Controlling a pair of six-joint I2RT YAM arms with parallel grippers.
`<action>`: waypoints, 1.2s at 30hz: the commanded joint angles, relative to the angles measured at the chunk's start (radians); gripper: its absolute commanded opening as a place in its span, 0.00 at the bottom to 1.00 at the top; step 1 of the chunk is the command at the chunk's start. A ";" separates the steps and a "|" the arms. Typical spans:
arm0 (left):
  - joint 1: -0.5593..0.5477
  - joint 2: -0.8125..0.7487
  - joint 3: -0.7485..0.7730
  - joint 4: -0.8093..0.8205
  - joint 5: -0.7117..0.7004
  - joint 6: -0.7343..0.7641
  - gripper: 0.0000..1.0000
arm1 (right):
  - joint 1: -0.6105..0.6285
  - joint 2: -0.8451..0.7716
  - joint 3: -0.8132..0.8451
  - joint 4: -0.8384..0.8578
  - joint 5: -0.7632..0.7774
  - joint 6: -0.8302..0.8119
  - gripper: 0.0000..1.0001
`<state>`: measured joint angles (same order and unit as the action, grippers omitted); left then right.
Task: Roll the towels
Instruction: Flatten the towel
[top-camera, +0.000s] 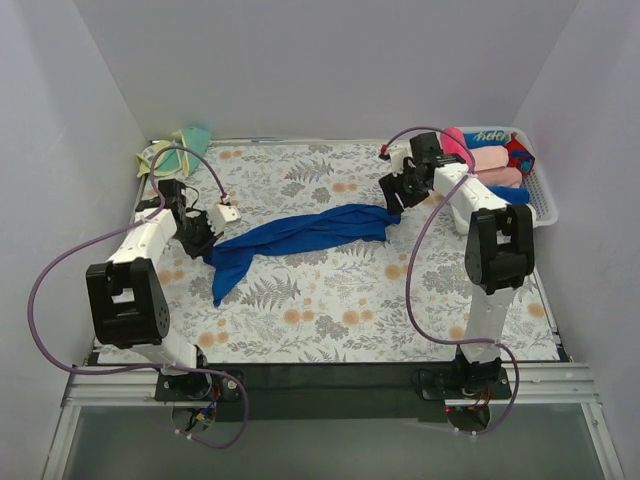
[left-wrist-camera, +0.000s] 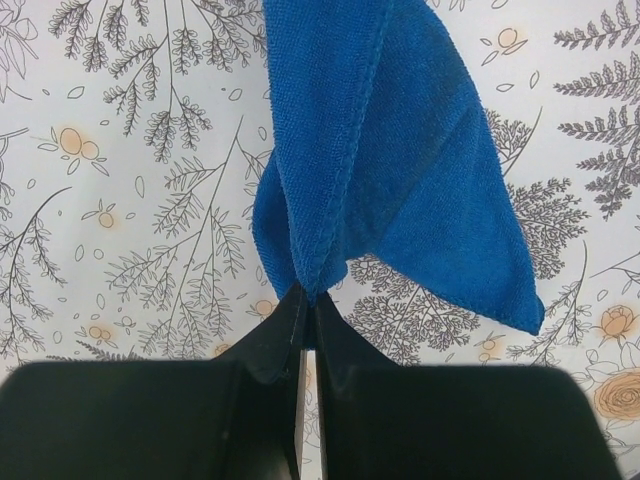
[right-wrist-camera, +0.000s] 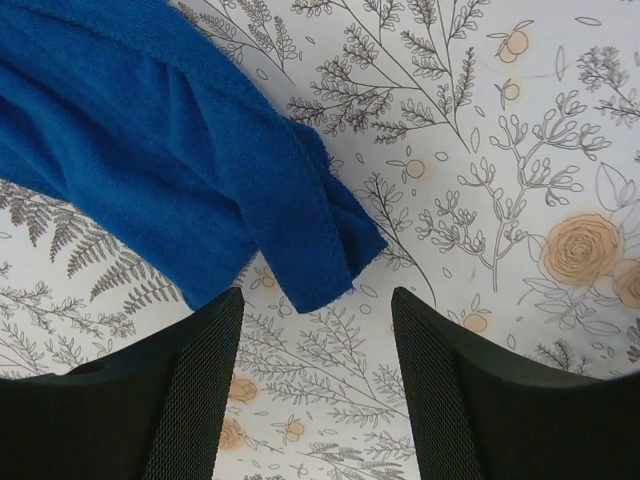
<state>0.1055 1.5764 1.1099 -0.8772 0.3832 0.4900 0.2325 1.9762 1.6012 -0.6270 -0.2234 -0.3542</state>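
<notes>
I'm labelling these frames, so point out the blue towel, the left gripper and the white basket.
blue towel (top-camera: 300, 232), top view, middle of the cloth.
left gripper (left-wrist-camera: 307, 303), left wrist view, between its closed fingertips, which pinch the towel's edge.
white basket (top-camera: 544, 186), top view, its right rim.

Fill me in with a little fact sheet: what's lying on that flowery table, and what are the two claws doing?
Surface: floral-printed table cover
Main item: royal blue cloth towel, unrolled, stretched between the arms
Left gripper: shut on one end of the blue towel
Right gripper: open, at the towel's other end, holding nothing
Far left corner: pale yellow and green towel, crumpled
Far right: white plastic basket holding rolled towels
</notes>
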 joint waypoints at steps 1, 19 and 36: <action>0.003 0.005 0.044 0.015 -0.001 -0.001 0.00 | 0.005 0.052 0.051 -0.004 -0.042 0.017 0.57; 0.022 0.044 0.168 0.006 0.025 -0.021 0.00 | -0.058 -0.046 0.055 -0.034 -0.028 -0.042 0.01; 0.072 -0.128 0.329 0.029 0.026 -0.029 0.00 | -0.105 -0.514 0.066 -0.118 0.038 -0.103 0.01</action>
<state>0.1585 1.5757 1.4273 -0.8165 0.3920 0.4198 0.1413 1.5898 1.6852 -0.7097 -0.2115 -0.4236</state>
